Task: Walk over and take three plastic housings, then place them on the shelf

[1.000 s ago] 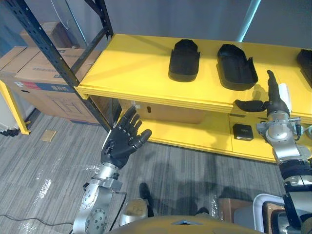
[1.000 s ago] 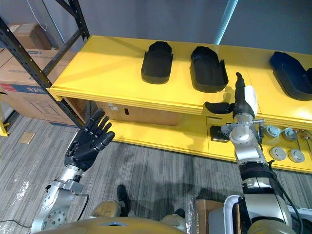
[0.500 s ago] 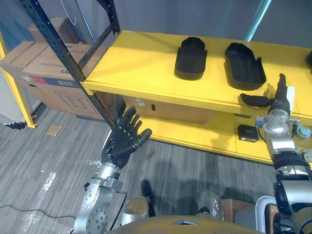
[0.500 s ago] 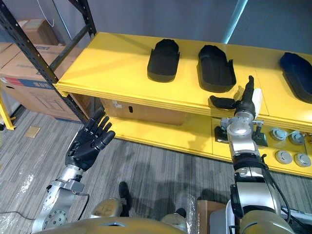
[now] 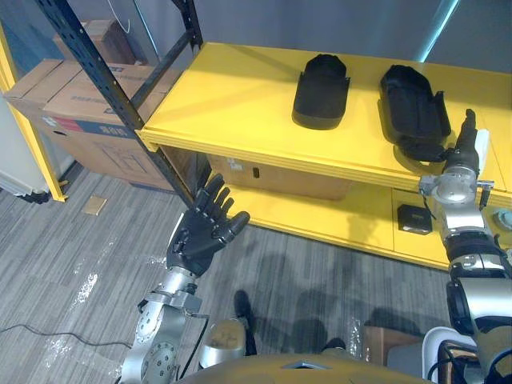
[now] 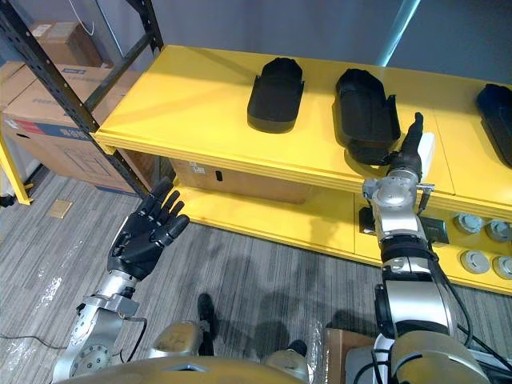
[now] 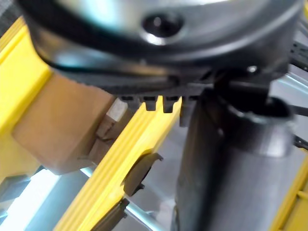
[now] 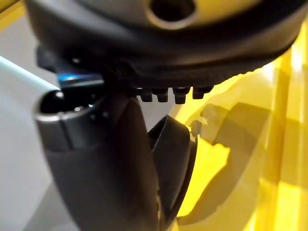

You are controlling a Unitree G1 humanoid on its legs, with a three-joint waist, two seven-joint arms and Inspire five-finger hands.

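From the left eye, the yellow shelf (image 5: 232, 96) has two black plastic shells on top: the first shell (image 5: 322, 80) and, near it, the second shell (image 5: 414, 100). The right hand (image 5: 459, 156) is up at the shelf's front edge, just beside the near end of the second shell. Its fingers point up and its thumb sticks out sideways, reaching toward that shell. I cannot tell if the thumb touches it. The left hand (image 5: 200, 236) is low over the floor (image 5: 80, 264), with its fingers spread wide and nothing in it.

From the right eye, a third shell (image 6: 498, 108) lies farther along the same shelf. So all three shells are on the shelf. I think the job is almost done, and the right hand just has to come away.

From the left wrist, I see the shelf's yellow edge and a brown cardboard box (image 7: 57, 120) beside it.

From the right wrist, the big dark thumb stands in front, with the yellow shelf past it. There is a dark curved bit too, and I cannot tell if it is a finger or a shell.
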